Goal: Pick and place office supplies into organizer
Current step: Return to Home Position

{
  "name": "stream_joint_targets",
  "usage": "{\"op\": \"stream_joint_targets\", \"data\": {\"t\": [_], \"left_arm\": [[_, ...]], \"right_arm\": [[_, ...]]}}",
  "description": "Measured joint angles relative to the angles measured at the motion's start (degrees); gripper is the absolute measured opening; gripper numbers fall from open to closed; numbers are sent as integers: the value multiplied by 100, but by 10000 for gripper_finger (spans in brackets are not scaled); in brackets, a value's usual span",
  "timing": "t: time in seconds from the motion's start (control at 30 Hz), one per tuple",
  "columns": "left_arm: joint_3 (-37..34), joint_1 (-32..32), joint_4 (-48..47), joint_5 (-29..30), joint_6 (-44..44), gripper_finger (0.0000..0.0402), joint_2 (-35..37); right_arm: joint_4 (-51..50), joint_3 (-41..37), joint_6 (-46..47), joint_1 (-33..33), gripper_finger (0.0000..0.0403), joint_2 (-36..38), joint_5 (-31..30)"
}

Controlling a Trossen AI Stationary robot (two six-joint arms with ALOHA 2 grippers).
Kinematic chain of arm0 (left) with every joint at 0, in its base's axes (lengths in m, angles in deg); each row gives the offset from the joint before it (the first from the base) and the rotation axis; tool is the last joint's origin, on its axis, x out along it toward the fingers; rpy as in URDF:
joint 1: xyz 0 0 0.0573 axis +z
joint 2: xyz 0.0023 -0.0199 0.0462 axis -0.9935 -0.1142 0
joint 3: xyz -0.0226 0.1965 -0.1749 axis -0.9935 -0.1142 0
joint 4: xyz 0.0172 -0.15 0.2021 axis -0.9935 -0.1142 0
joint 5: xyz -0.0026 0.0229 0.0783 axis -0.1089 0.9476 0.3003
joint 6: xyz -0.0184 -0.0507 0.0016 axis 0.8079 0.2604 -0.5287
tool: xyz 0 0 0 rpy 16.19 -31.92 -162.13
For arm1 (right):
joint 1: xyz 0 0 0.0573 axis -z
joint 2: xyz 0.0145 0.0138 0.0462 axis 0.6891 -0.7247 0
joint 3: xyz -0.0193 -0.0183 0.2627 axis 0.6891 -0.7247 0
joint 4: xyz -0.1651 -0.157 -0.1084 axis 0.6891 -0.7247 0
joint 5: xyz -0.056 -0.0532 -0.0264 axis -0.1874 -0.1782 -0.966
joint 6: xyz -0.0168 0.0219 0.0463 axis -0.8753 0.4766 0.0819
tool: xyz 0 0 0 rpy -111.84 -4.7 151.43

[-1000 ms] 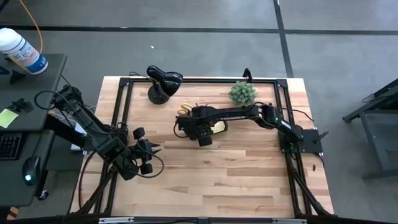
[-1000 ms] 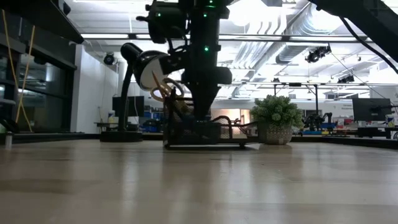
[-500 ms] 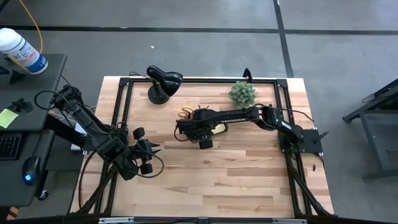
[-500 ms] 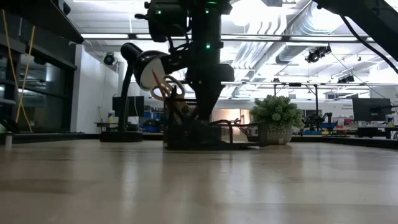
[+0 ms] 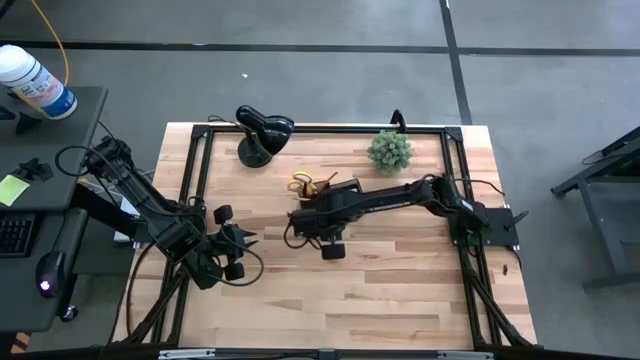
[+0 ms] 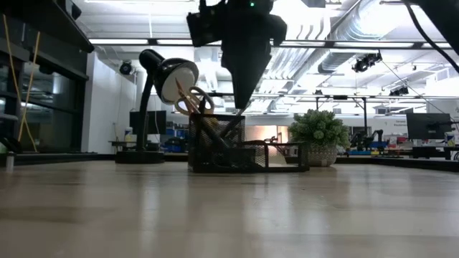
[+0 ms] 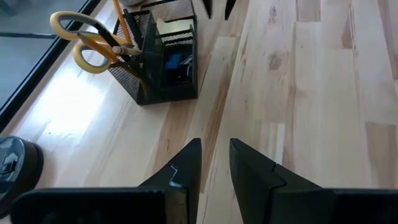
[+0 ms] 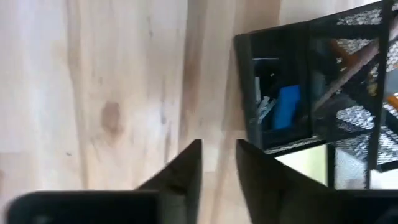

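Observation:
The black mesh organizer (image 5: 336, 190) (image 7: 163, 57) stands on the table behind its middle. Yellow-handled scissors (image 7: 81, 38) and an orange pencil (image 7: 122, 18) stick up out of its tall cup, handles up. A blue block (image 8: 287, 104) and a yellow sticky-note pad (image 7: 175, 27) lie in its lower compartments. My right gripper (image 8: 219, 163) (image 6: 240, 106) hangs open and pointing down over bare wood, just on the near side of the organizer, with nothing between its fingers. My left gripper (image 7: 215, 160) (image 5: 236, 255) waits open at the table's left, aimed toward the organizer.
A black desk lamp (image 5: 262, 132) stands at the far left of the table and a small green potted plant (image 5: 389, 150) at the far right of the organizer. Black frame rails (image 5: 196, 165) run along the table's edges. Bare wood (image 5: 380, 290) fills the near half.
My right gripper has risen out of the organizer and gone toward the table's near edge, rolling a little. The organizer, still largely covered by it from above, has stayed where it was.

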Motion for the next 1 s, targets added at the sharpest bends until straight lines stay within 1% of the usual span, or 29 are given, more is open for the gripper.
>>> {"op": "stream_joint_targets", "data": {"t": [0.1, 0.17, 0.27, 0.33, 0.43, 0.53, 0.63, 0.7, 0.8, 0.83, 0.9, 1.0], "left_arm": [[0, 0, -29, 0, -2, 72, 0], [0, 0, -74, -1, -6, 72, 0], [0, -2, -133, -12, -18, 71, 0], [0, -2, -129, -30, -88, 71, 0], [0, -2, -107, 27, -257, 71, 0], [0, 0, -76, 182, -463, 71, 0], [0, 2, -80, 559, -624, 71, 0], [0, 4, -80, 894, -753, 71, 0], [0, 57, -82, 1384, -957, 71, 0], [0, 110, -78, 1436, -984, 71, 0], [0, 263, -73, 1352, -926, 71, 0], [0, 546, -67, 915, -640, 71, 7]], "right_arm": [[206, -221, 308, -62, 36, 129, 36], [407, -538, 492, -79, 10, 295, 120], [688, -1231, 831, -108, 19, 740, 138], [877, -1843, 1072, -108, 19, 1169, 219], [1499, -2953, 1516, -80, 4, 2025, 550], [2381, -4127, 2249, -42, 7, 2968, 722], [3440, -5305, 2910, -33, 3, 3836, 769], [4108, -5996, 3167, -34, 4, 4305, 830], [5080, -6791, 3143, -4, 2, 4799, 1135], [5372, -7021, 3092, 11, 2, 4937, 1223], [5964, -7521, 3027, 58, 2, 5192, 1259], [6930, -8382, 3007, 257, 2, 5598, 1309]]}}
